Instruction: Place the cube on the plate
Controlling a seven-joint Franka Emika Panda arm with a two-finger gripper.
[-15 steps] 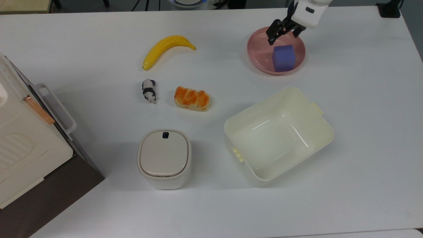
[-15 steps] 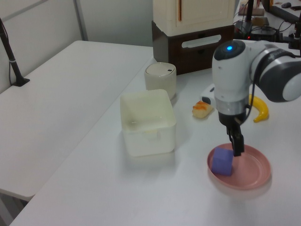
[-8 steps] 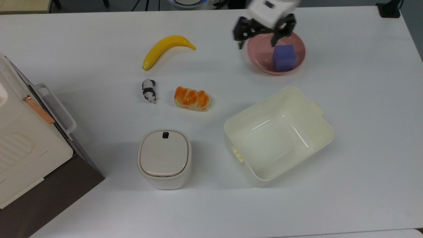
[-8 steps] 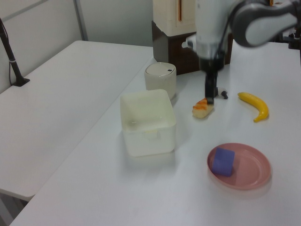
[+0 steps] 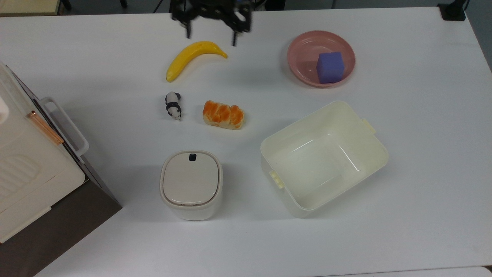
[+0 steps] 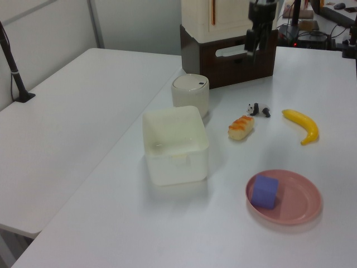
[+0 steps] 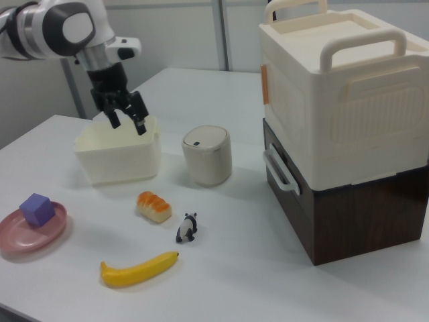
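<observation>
Top view first: the cube [image 5: 330, 67] sits inside the plate [image 5: 307, 73], toward its right side, touching nothing of mine. My gripper [image 5: 211, 36] hangs with fingers spread wide and empty, well apart from the plate, off to its left and just above the banana [image 5: 194, 57]. Below the plate lies the cream tub [image 5: 369, 169]; left of the plate, beyond the banana's lower end, are the bread roll [image 5: 223, 114] and the panda figure [image 5: 173, 105].

Left view: the cube [image 6: 264, 191] rests on the plate [image 6: 301, 209] toward its left half. My gripper [image 6: 251, 49] is far behind the plate, high up near the stacked boxes [image 6: 228, 33].

Right view: the cube [image 7: 37, 209] stands on the plate [image 7: 20, 241]; my gripper [image 7: 127, 121] hangs spread and empty, above and right of the plate, in front of the tub [image 7: 120, 164].
</observation>
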